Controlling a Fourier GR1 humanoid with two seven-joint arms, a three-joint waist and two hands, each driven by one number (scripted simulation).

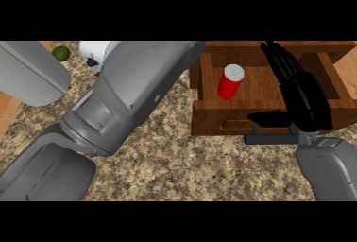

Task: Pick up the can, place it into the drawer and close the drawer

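- We see the red can (231, 82) standing inside the open wooden drawer (209, 118).
- Our right hand (301, 97) lies over the drawer, fingers straight, holding nothing.
- Our left hand is hidden; we cannot tell its fingers.

The left hand is hidden: the left forearm (132, 90) runs up past the wooden drawer (209, 120) and only a dark speck shows at its far end, so its fingers cannot be read. Left of the forearm, a white object (94, 48) is partly covered. The right hand (301, 92) overlaps the drawer's right wall; the drawer's far edge is cut off
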